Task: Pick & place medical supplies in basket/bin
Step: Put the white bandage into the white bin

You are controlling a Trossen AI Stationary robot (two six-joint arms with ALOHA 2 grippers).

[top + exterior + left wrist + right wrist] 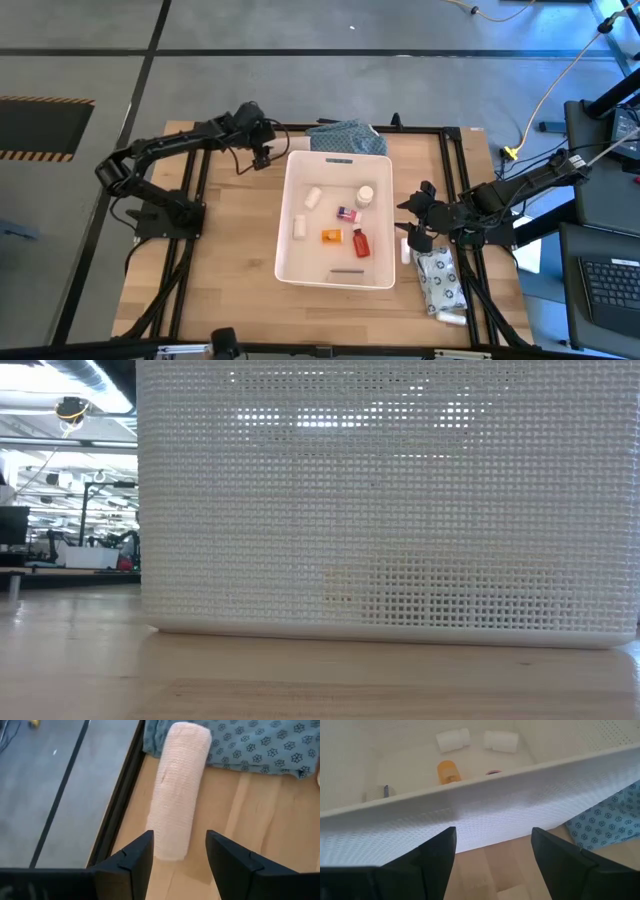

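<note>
We saw the left gripper spread open and empty over a gauze roll just beyond the basket's far-left corner. The right gripper, open and empty, faced the basket's right wall. We feared the roll could slip toward the table edge.

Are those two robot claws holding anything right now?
No. The left gripper has its fingers open above the near end of a bandage roll lying on the table; the right gripper is open and empty beside the bin.
</note>
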